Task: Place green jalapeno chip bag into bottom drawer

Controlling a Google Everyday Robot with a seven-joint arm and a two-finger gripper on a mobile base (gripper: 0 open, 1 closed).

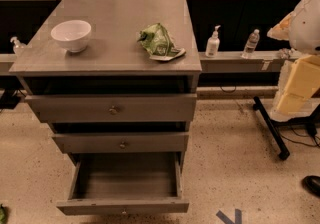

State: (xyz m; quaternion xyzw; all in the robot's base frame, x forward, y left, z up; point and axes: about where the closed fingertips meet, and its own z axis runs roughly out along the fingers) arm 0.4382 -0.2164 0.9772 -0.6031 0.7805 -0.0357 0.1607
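Note:
The green jalapeno chip bag [159, 42] lies crumpled on the grey cabinet top [120, 13], right of centre and near the front edge. The bottom drawer [122, 206] is pulled out toward me, and its deep grey box shows nothing inside. The two drawers above it are nearly shut. My gripper [300, 85] shows as pale yellow and white parts at the right edge of the view. It is well to the right of the cabinet, apart from the bag and the drawer.
A white bowl [71, 34] stands on the left of the cabinet top. A pump bottle [213, 43] and a water bottle [251, 44] stand on a ledge behind to the right. A black stand leg [270, 128] crosses the floor at right.

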